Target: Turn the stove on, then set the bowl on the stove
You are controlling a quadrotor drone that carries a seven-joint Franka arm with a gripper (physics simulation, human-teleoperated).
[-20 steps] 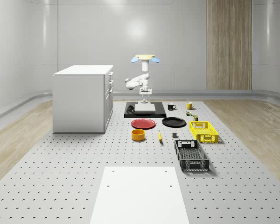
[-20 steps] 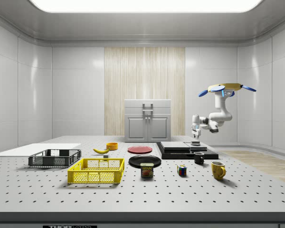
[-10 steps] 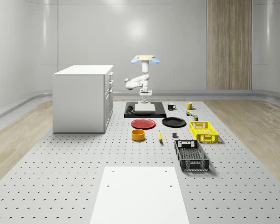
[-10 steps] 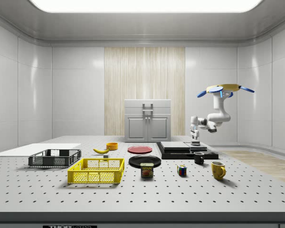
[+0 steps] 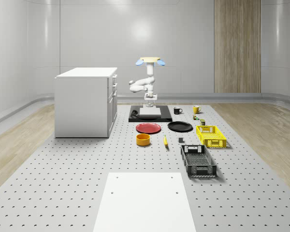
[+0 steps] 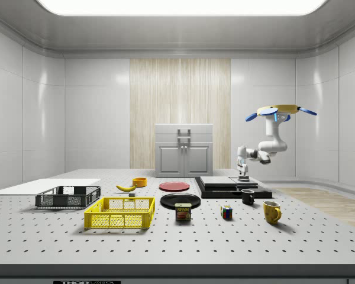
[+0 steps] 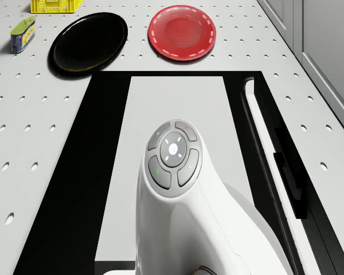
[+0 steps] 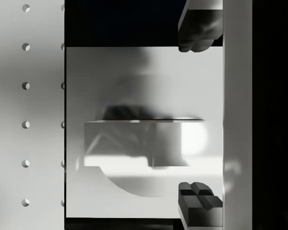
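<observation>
Drone (image 5: 149,61) hovers behind the stove (image 5: 150,114) at frame centre, open jaws (image 8: 200,117) above it, switch seemingly next.

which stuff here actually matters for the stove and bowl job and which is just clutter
Part of the job:
- flat black stove with pale top
- round orange bowl
- gripper, open, just above the stove; the drone hovers above the stove

Just lying about:
- red plate
- black plate
- yellow crate
- black crate
- banana
- two mugs
- white cabinet
</observation>
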